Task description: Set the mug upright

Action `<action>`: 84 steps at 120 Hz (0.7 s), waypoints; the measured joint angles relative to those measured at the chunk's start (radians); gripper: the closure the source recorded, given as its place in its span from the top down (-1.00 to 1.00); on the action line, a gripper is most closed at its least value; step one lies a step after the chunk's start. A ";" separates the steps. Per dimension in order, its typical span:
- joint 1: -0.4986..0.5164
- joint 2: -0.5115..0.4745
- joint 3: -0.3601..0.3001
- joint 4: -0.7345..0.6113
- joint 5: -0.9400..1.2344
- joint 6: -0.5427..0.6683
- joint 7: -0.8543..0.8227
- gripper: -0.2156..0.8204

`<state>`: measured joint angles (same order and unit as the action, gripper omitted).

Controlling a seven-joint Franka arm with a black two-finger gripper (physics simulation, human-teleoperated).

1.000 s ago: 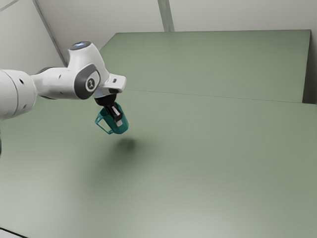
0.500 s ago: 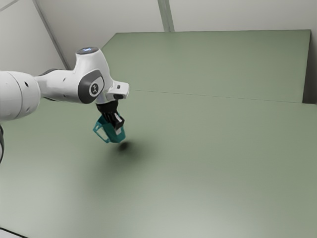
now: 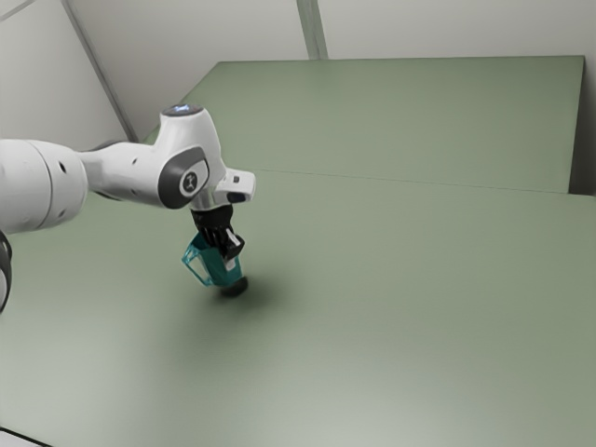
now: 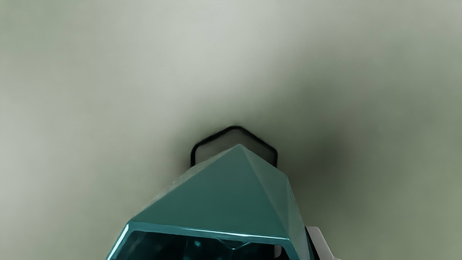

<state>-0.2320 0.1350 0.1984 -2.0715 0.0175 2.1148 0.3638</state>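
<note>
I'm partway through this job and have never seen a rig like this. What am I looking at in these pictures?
The white machine is a robot arm, reaching in from the exterior view's left over a green table. That picture comes from a camera at the arm's side. The wrist view comes from a camera on the arm's hand, looking down over the teal mug. The black gripper holds the mug by its wall, one finger inside and one outside. The mug is tilted and low, with a dark shadow by its base; whether it touches the table, I cannot tell.
</note>
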 joint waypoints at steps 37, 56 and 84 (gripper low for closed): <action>-0.005 0.004 0.000 -0.009 0.000 0.018 -0.028 -0.91; -0.007 0.004 0.001 -0.009 -0.007 0.019 -0.032 -0.70; -0.008 0.005 0.001 -0.009 -0.011 0.019 -0.036 -0.26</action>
<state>-0.2396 0.1404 0.1994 -2.0805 0.0069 2.1335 0.3277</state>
